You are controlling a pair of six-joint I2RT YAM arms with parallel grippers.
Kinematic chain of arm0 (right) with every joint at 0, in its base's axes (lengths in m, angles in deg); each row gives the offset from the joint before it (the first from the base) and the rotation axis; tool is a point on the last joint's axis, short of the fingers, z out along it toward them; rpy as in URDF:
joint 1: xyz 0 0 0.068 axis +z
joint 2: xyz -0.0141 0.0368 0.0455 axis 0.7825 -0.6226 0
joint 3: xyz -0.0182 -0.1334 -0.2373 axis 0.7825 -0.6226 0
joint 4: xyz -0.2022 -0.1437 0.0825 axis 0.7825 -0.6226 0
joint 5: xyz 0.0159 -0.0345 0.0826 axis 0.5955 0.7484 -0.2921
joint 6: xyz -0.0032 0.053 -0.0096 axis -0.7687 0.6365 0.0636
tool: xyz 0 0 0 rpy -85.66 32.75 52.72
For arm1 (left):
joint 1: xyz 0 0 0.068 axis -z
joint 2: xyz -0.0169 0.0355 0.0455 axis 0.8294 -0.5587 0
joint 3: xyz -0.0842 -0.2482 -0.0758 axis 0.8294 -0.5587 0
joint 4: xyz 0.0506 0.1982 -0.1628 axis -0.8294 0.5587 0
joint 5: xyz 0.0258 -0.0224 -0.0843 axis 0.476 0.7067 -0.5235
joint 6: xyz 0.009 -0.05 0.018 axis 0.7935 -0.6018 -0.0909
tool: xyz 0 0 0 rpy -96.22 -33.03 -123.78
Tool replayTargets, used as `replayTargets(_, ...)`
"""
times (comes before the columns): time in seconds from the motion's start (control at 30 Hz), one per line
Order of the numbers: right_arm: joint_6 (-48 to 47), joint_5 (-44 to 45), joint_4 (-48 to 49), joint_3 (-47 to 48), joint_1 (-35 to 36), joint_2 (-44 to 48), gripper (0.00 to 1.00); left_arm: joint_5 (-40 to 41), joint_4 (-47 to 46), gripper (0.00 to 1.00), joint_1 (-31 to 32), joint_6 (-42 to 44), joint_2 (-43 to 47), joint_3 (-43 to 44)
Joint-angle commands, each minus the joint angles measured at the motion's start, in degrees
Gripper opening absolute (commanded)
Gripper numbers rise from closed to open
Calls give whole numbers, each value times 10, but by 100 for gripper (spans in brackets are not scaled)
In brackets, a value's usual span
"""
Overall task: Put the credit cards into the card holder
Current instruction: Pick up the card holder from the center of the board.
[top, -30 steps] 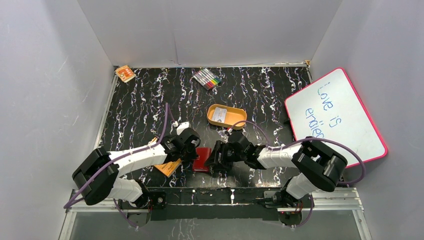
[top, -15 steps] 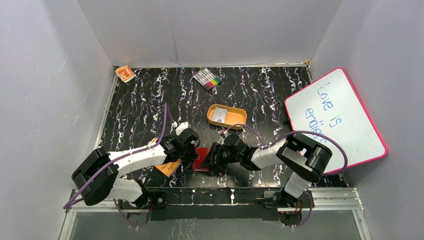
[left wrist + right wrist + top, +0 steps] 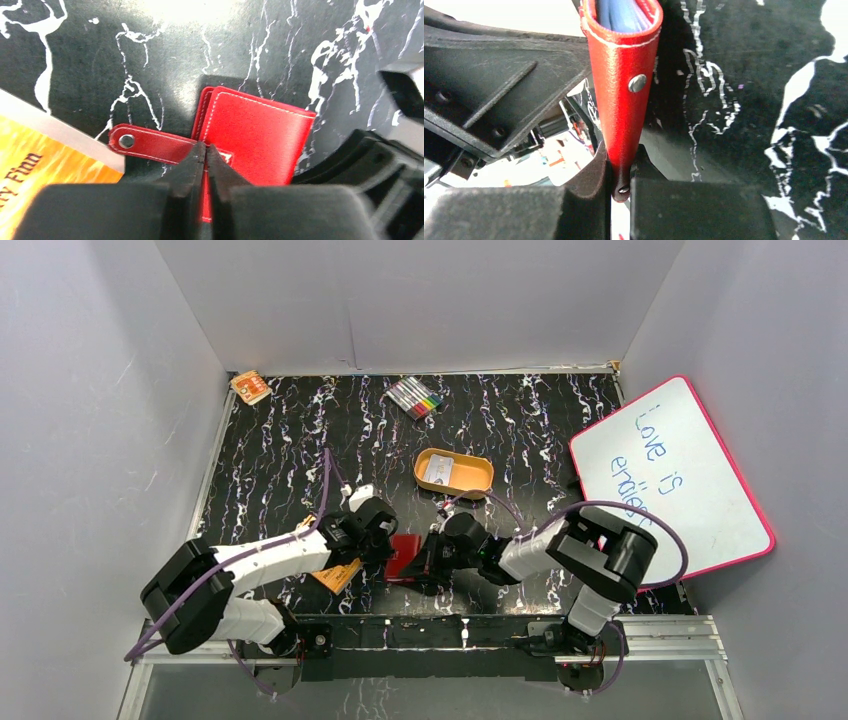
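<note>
The card holder (image 3: pixel 405 554), a small red wallet, sits near the front edge between both grippers. In the left wrist view the card holder (image 3: pixel 260 135) shows its snap tab (image 3: pixel 150 144) stretched out to the left. My left gripper (image 3: pixel 205 149) is over its left side, jaws almost together with nothing held between them. In the right wrist view the card holder (image 3: pixel 624 80) stands edge-on, with bluish pockets at its top. My right gripper (image 3: pixel 622 172) is shut on its lower edge. A pale credit card (image 3: pixel 437 472) lies in the orange tin (image 3: pixel 476 478).
An orange booklet (image 3: pixel 335 576) lies under my left arm. A bundle of markers (image 3: pixel 415 397) sits at the back and a small orange item (image 3: pixel 250 387) in the back left corner. A pink-rimmed whiteboard (image 3: pixel 670 475) leans at the right.
My right gripper has slid left and shut on the card holder's edge. The left gripper has stayed where it was, still almost shut at the card holder, holding nothing.
</note>
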Motion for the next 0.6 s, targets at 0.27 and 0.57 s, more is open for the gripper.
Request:
replayTargets(0.27,-429,256,-521,194,4,320,0,166,332,83,-1,13,197,266)
replayTargets(0.57,-933,551,-501,313,23,399,0,126,52,90,-1,114,281,287)
